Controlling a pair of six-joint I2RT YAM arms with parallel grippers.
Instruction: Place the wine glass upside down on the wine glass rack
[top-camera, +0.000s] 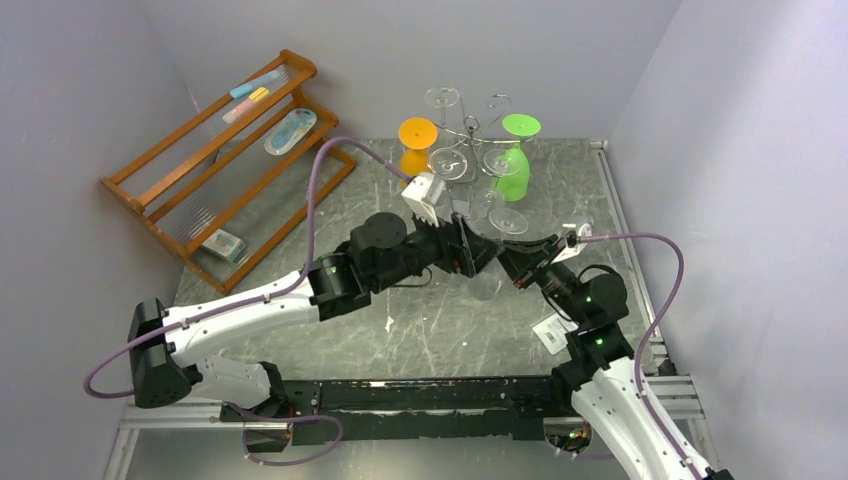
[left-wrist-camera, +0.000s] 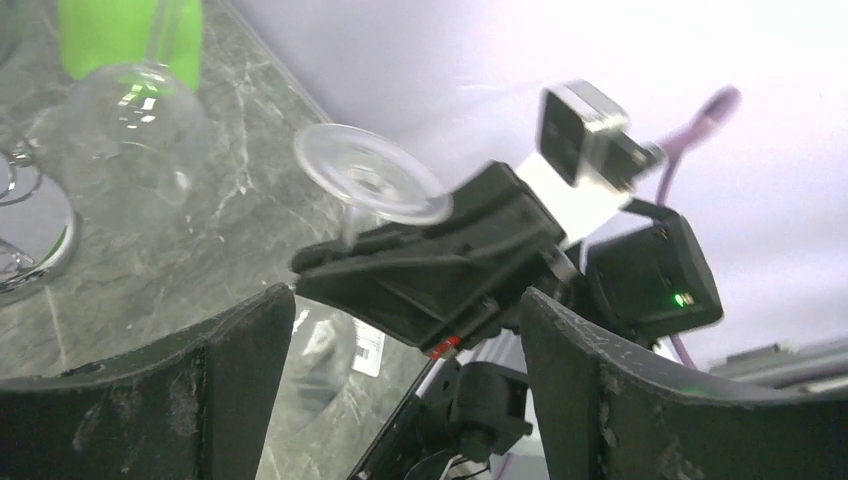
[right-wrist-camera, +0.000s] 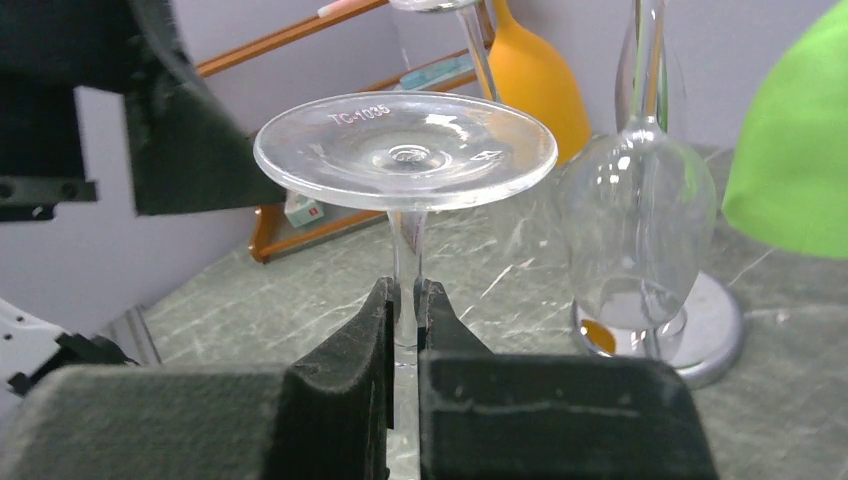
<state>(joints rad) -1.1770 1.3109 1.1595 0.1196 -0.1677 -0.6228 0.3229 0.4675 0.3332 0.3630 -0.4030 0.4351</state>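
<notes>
A clear wine glass (right-wrist-camera: 405, 150) is upside down, its round foot on top and its bowl (top-camera: 485, 288) below. My right gripper (right-wrist-camera: 406, 290) is shut on its thin stem, just under the foot. In the top view that gripper (top-camera: 512, 262) is in front of the wine glass rack (top-camera: 470, 130), a silver wire stand on a round chrome base (right-wrist-camera: 700, 330). My left gripper (left-wrist-camera: 405, 298) is open. Its fingers (left-wrist-camera: 240, 380) stand wide on either side of the right gripper's black fingers, touching nothing. It hovers just left of the held glass (left-wrist-camera: 370, 180).
The rack holds an orange glass (top-camera: 417, 145), a green glass (top-camera: 515, 160) and clear glasses (top-camera: 442, 98), all hanging upside down. An orange-brown wooden shelf (top-camera: 220, 160) stands at the back left. A white barcode label (top-camera: 550, 335) lies beside the right arm.
</notes>
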